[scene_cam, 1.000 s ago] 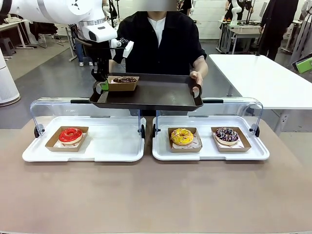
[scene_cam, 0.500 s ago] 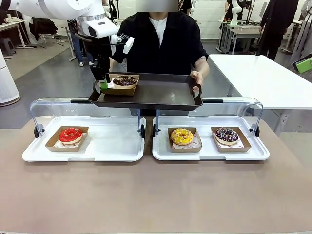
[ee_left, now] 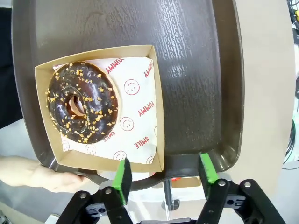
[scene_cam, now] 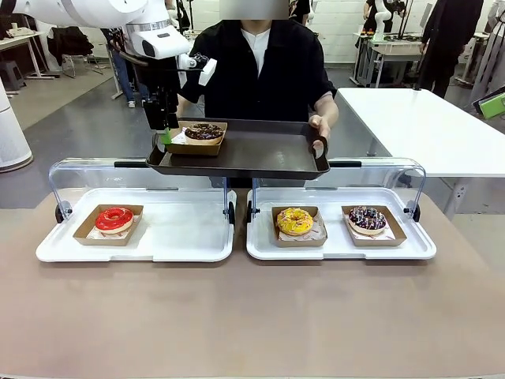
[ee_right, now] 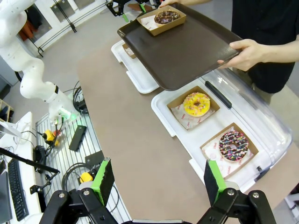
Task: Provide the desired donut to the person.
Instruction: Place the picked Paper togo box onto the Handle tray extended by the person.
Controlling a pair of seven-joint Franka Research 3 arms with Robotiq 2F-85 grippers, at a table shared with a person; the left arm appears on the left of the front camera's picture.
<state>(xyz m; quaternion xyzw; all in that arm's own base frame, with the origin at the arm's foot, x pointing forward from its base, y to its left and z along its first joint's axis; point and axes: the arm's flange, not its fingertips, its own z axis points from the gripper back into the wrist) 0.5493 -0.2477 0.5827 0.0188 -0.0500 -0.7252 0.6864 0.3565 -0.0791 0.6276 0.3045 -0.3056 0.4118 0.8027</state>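
A chocolate donut (scene_cam: 203,131) with nut crumbs sits in its cardboard box (scene_cam: 189,145) at the left end of a dark tray (scene_cam: 260,150). The person (scene_cam: 260,67) holds that tray above the far side of the table, one hand (scene_cam: 318,126) on its right rim. My left gripper (scene_cam: 163,130) hovers at the tray's left edge. In the left wrist view the left gripper (ee_left: 164,173) is open, its green pads (ee_left: 122,179) just off the rim and apart from the box (ee_left: 145,93) with the donut (ee_left: 80,108). My right gripper (ee_right: 159,182) hangs open high above the table.
Two white trays (scene_cam: 181,237) (scene_cam: 339,246) with raised clear lids lie on the brown table. The left one holds a red donut (scene_cam: 114,219). A yellow donut (scene_cam: 294,221) and a dark sprinkled donut (scene_cam: 367,219) sit on the right one. A white table (scene_cam: 418,126) stands far right.
My left gripper opened, let go of the cardboard box on the dark tray and drew back slightly up. The tray barely moved.
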